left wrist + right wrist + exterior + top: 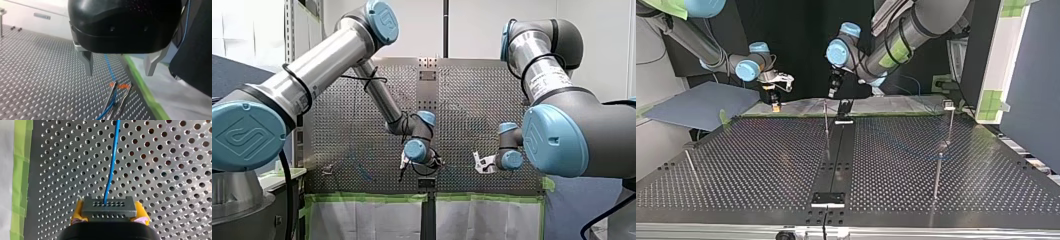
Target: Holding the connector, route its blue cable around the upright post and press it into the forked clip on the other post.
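Note:
A grey connector (109, 205) sits between the yellow pads of my right gripper (110, 213), which is shut on it. Its blue cable (112, 162) runs away over the perforated table. In the left wrist view my left gripper (119, 72) hangs open, its metal fingers (87, 62) wide apart. Just under it stands the forked clip (120, 87) with orange tips. The blue cable (109, 65) passes below the fingers and runs down between the prongs. In the top view my left gripper (832, 92) hovers over a thin upright post (826, 122), with my right gripper (776, 102) further left.
Green tape (145, 92) lines the table's edge beside the clip. Two more thin posts (948, 122) (937, 175) stand at the top view's right and a slanted rod (691, 165) at its left. A black strip (833, 160) runs down the table's middle.

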